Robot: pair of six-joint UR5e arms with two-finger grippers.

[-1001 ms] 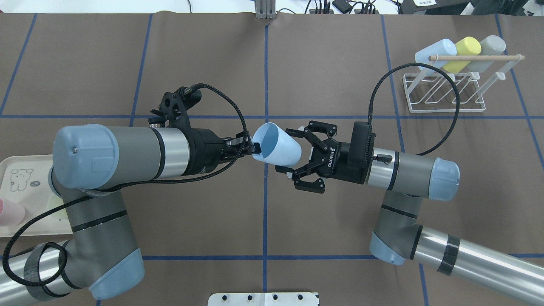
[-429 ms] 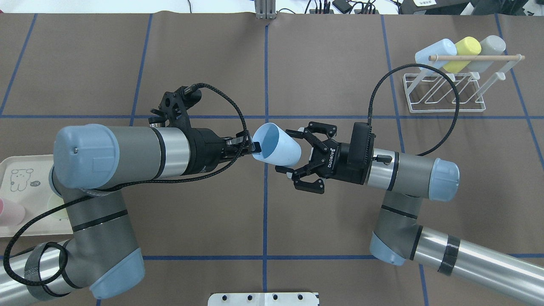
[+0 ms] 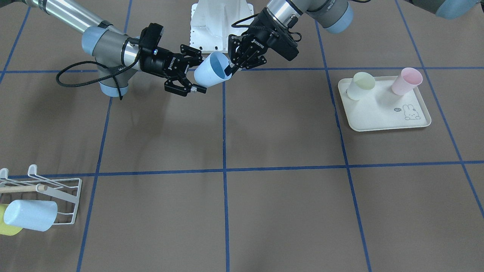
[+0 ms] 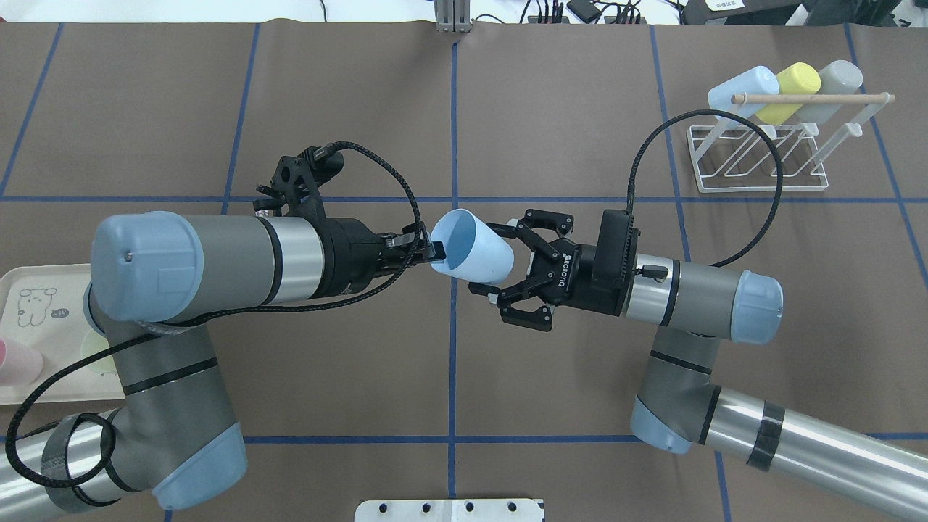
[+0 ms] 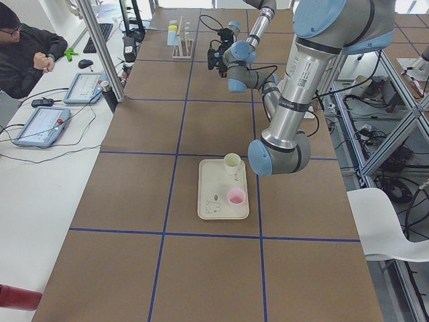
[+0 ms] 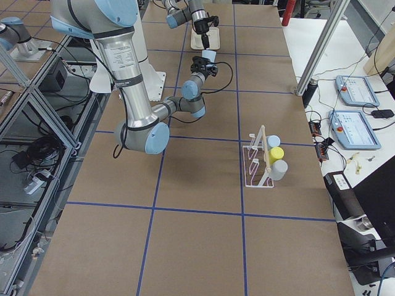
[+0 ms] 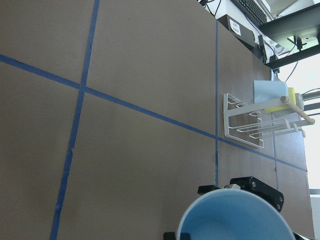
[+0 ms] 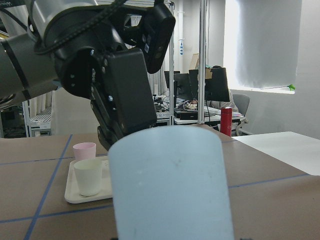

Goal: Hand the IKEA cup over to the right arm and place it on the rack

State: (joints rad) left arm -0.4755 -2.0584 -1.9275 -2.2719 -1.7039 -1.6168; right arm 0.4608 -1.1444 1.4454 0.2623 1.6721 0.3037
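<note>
Far left you've got the cream rabbit-print tray (image 4: pixel 51 355) with a pink cup (image 4: pixel 14 362) on it. The silver left arm (image 4: pixel 210 264) reaches to centre. Its left gripper (image 4: pixel 435 251) is pinched tight on the rim of the light-blue plastic cup (image 4: pixel 475 255). The cup is held in the air on its side, mouth facing that arm. The right gripper (image 4: pixel 491 259) has its fingers spread apart, straddling the cup's closed end. Behind it is the right arm (image 4: pixel 696 293). Far right, the white wire rack with wooden dowel (image 4: pixel 757 188) carries three cups.
</note>
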